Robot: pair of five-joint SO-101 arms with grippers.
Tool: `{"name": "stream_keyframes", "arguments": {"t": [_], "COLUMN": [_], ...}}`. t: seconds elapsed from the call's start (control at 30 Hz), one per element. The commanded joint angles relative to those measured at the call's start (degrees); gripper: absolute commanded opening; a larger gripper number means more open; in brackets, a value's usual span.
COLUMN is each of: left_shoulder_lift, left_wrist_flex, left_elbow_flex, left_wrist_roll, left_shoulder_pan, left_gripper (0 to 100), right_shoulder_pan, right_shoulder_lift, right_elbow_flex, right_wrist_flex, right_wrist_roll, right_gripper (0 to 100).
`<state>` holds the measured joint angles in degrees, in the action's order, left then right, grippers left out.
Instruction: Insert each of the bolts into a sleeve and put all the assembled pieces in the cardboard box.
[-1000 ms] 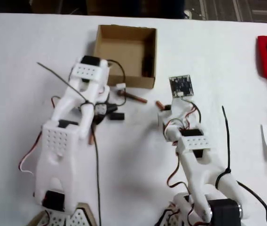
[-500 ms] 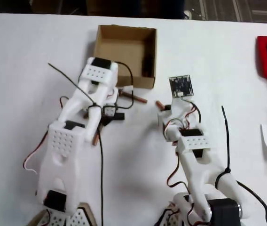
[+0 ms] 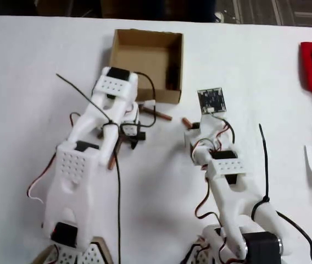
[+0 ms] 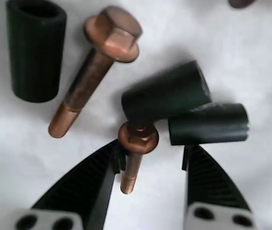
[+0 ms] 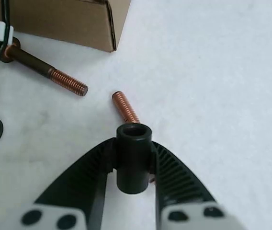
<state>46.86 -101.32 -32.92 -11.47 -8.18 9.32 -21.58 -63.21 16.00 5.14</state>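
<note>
Mid-assembly by the look of it: fetching a bolt for the sleeve already in hand.

Got the right end effector (image 5: 132, 154) clamped on a black sleeve (image 5: 134, 175), bore facing its wrist camera, parked near the cardboard box (image 3: 145, 55), off the corner of the wall facing the arms. Holding that sleeve right over a loose bolt (image 5: 125, 106); can't tell whether touching.

Got the left end effector (image 4: 153, 152) spread wide and empty, down at the counter (image 3: 266, 71) near that same box wall. Straddling a copper bolt (image 4: 138, 138), shank running back between the fingers (image 4: 203, 177), head out at the tips. Crowded there: second sleeve (image 4: 164, 98) lying tilted against that bolt's head, third sleeve (image 4: 208, 123) just beside it and close to one finger. Also seeing a spare bolt (image 4: 95, 72) and a fourth sleeve (image 4: 35, 50) near, apart from the fingers.

Can't make out the dark shape (image 3: 172, 74) inside the box, so no count of finished pieces.

Next, probably:
- Close left on the shank, not the head.
- Lift clear of the two crowding sleeves without dragging them along.
- Line up the threaded end with the bore held on the right, then push through.
- Expect tight alignment, so keep the right grip firm to stop any twist of the sleeve.
- Then release into the box and repeat for the rest.
</note>
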Motion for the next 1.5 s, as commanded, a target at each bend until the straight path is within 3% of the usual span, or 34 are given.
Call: {"name": "stream_keyframes", "arguments": {"t": [0.0, 0.17, 0.43, 0.63, 0.77, 0.93, 1.47], "left_shoulder_lift": [-0.3, 1.4, 9.9, 10.1, 9.8, 9.6, -22.6], "left_wrist_flex": [-0.5, -0.5, 0.8, 0.3, 0.3, -0.6, -0.3], "left_elbow_flex": [-1.5, -1.5, -2.1, -2.1, -2.1, -2.1, -1.5], "left_wrist_roll": [0.2, 0.2, 0.3, 0.3, 0.3, 0.3, 0.0], "left_shoulder_pan": [1.6, 2.7, 2.4, 2.5, 2.4, 2.4, 2.3], "left_gripper": [22, 21, 11, 11, 2, 3, 3], "right_shoulder_pan": [0.5, 0.5, 0.5, 0.5, 0.5, 0.5, 0.5], "right_shoulder_lift": [-2.3, -2.3, -2.4, -2.4, -2.4, -2.4, -2.4], "right_elbow_flex": [0.3, 0.3, 0.3, 0.3, 0.3, 0.3, 0.3], "right_wrist_flex": [-1.0, -1.0, -1.0, -1.0, -1.0, -1.0, -1.0], "right_wrist_roll": [0.2, 0.2, 0.2, 0.2, 0.2, 0.2, 0.2], "right_gripper": [2.2, 2.2, 2.2, 2.2, 2.2, 2.2, 2.2]}}
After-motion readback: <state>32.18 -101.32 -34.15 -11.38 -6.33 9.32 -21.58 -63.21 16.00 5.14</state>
